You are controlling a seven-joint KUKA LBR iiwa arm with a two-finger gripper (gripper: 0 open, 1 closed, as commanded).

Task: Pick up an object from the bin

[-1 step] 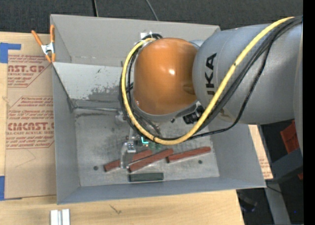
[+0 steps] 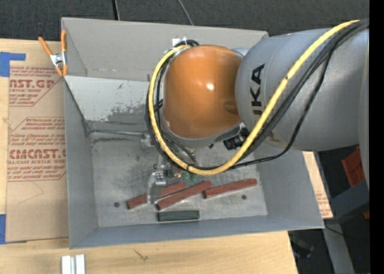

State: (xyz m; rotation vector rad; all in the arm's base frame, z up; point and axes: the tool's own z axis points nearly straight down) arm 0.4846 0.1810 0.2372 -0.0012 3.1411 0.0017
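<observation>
1. Grey metal bin (image 2: 78,147): sloped walls and a flat floor scuffed with pale marks.
2. Arm (image 2: 312,87): enters from the right and bends over the middle of the bin, with the wrist pointing straight down at the floor.
3. Wrist fittings: an orange cover (image 2: 201,90) caps the wrist. A yellow cable (image 2: 152,99) runs along the arm and loops round the cover.
4. Jaws: low over the near part of the floor, left of centre, at the left end of a long red-brown bar (image 2: 183,190). Whether they are released or clenched cannot be told.
5. Nearby things:
   - A second red-brown bar (image 2: 231,188) lies to the right of the first, almost end to end with it.
   - A short red-brown piece (image 2: 137,203) lies to the left.
   - A black bar (image 2: 178,215) lies nearer still, just beside the near wall.
</observation>
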